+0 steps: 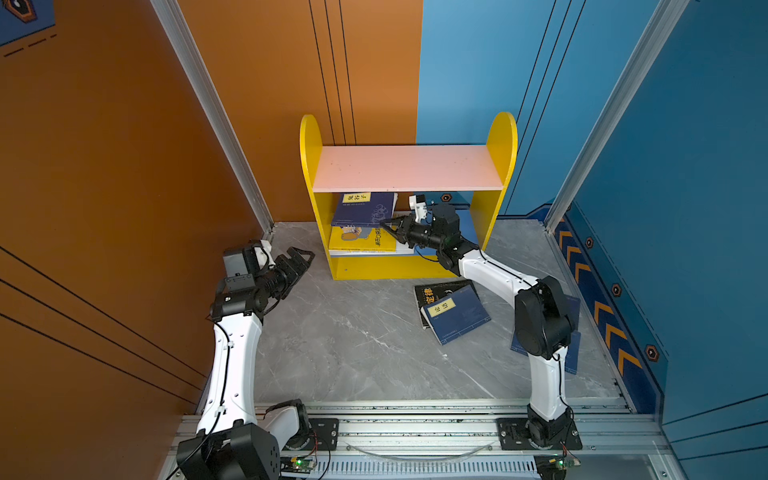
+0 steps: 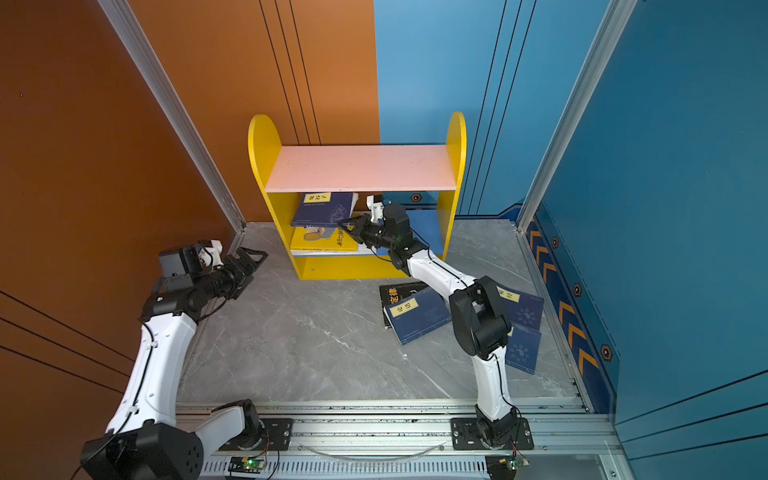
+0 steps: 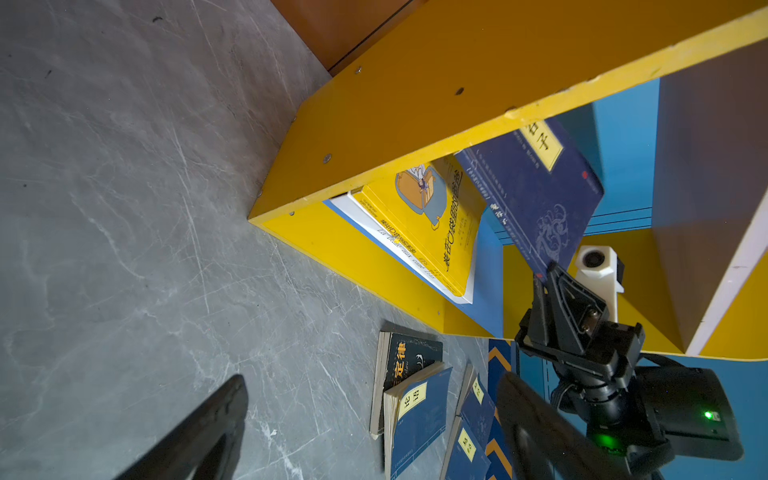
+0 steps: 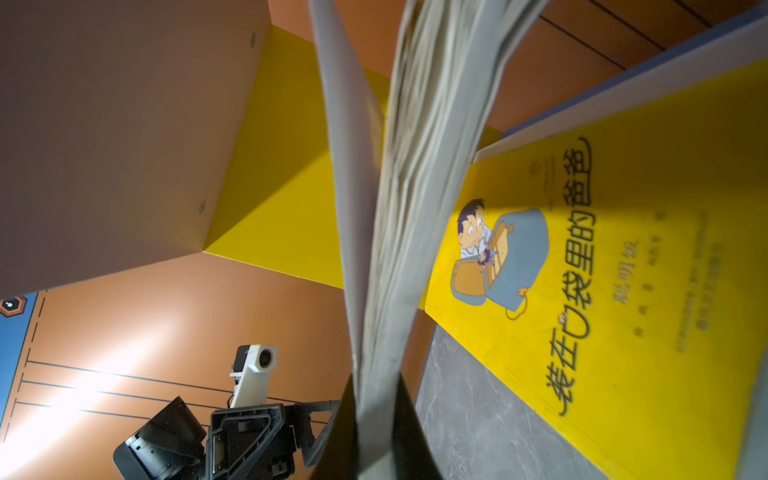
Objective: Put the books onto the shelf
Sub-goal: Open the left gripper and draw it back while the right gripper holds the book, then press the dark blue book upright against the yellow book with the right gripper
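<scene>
Right gripper is inside the lower level of the shelf, clamped tight on the edge of a navy book. The book's tilted, held up over the yellow book, and its pages fan out a bit in the right wrist view. Can't tell if its far edge touches the yellow one. The yellow book lies flat on a white book, and both sit on the blue board, pushed toward the left side panel.

Left gripper hangs off to the left of the shelf, above the grey floor — jaws wide apart, not touching anything.

Other books are on the floor, in front of the shelf and a bit to the right: a black book w/ orange characters, and a navy paperback lying partly on top of it. Two more navy ones, the upper copy and the lower copy, lie further right near the blue wall, partly hidden behind the right arm.
</scene>
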`<state>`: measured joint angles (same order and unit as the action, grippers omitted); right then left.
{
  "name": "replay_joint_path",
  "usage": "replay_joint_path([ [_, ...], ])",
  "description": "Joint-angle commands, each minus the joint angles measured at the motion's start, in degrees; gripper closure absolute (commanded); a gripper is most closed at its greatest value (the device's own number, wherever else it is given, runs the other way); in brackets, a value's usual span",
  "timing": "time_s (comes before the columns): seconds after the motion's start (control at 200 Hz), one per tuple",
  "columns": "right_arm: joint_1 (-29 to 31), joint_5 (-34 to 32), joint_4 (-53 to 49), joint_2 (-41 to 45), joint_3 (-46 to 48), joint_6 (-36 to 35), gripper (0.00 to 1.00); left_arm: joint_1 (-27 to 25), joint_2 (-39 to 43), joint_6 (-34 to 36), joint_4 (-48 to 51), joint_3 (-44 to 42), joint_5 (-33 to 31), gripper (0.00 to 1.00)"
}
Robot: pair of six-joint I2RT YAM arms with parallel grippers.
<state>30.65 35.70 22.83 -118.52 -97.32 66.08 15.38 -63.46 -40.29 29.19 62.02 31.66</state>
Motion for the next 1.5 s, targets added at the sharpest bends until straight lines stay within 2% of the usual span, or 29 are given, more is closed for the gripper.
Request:
replay_joint_path([
  [0.0,-0.4,-0.3,4.7,-3.2,-4.3,1.6,0.95,0.8,-0.1,1.6,0.6,-0.6,-0.1,0.06],
  [0.275,-1.1,-0.3,-2.0,-3.6,-1.0,-0.4,0.96,1.6,0.6,1.3,0.6,-2.0,0.2,0.06],
  [0.541,-0.8,-1.0,-14.7,-2.4,-0.7,-8.3,0.96,1.7,-0.3,1.3,0.5,-2.1,1.1,0.06],
  [0.706,-1.2,-0.3,-17.1,-2.4,-1.1,-7.6,0.97,1.7,-1.4,1.1,0.5,-2.1,1.9,0.06],
  [0.901,-1.0,4.0,-19.5,-2.8,-2.9,-7.3,0.97,1.3,-2.6,1.8,0.3,-1.8,2.2,0.06],
  [1.137,-1.1,7.2,-19.8,-4.3,-4.4,-7.0,0.97,-2.0,-6.3,2.0,-1.7,-0.7,1.7,0.05],
  [1.497,-0.7,5.6,-19.8,-5.9,-7.2,-5.6,0.97,-7.9,-11.4,-3.4,-9.3,-0.9,-5.4,0.05],
])
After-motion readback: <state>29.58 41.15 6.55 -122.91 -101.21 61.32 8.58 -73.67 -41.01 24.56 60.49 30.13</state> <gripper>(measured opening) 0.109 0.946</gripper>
